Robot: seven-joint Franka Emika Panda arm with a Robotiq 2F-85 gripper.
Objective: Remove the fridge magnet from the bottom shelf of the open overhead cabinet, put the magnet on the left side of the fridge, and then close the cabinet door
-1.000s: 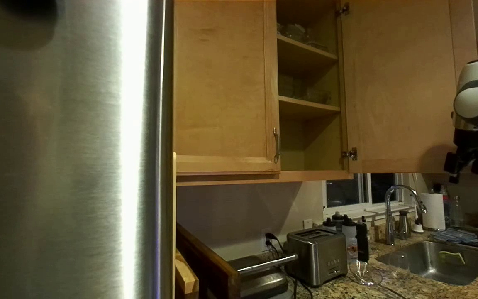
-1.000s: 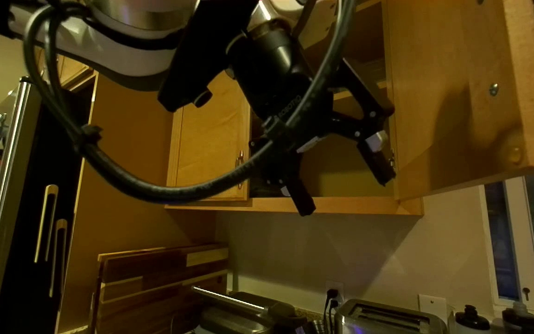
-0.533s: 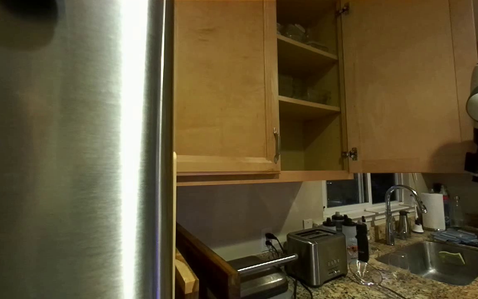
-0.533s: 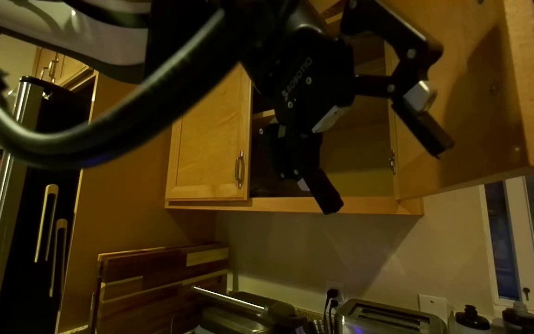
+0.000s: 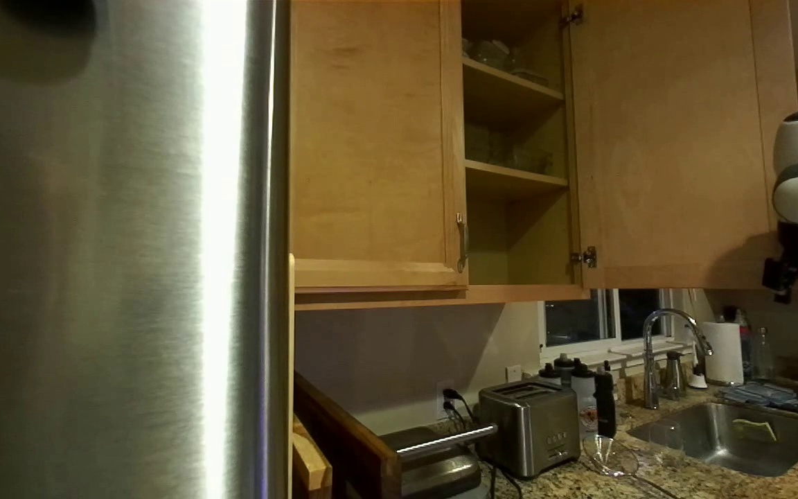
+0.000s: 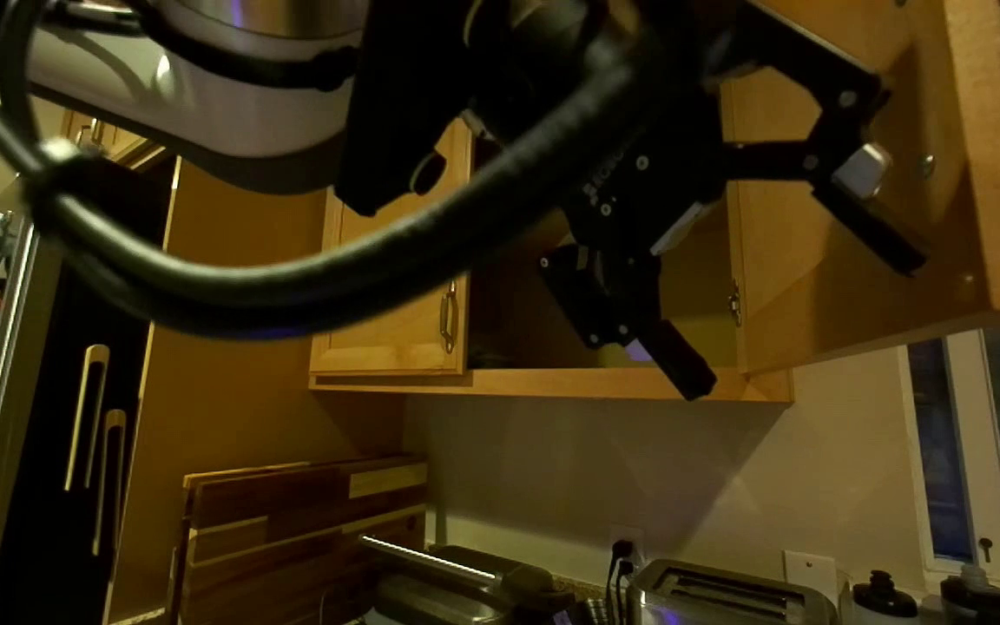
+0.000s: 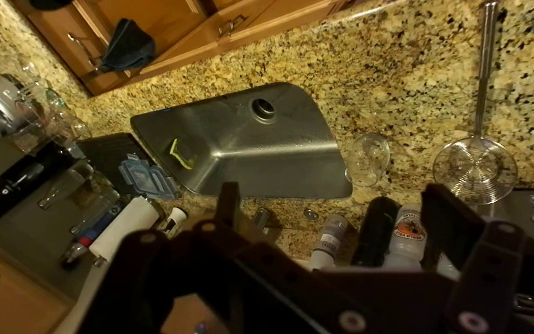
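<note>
Honey-coloured and upright, the cabinet door (image 5: pixel 669 138) stands swung wide, its inner face toward the end effector (image 6: pixel 804 321), which hangs spread and empty nearby, though from here I can't make out the fridge magnet.

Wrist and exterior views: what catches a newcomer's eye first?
In an exterior view, the brushed-steel fridge fills the left side, with the overhead cabinet to its right, its cabinet door standing open. The black gripper, spread wide, looms in front of that cabinet in an exterior view. In the wrist view, the steel sink sits near mid-picture in a speckled counter.
</note>
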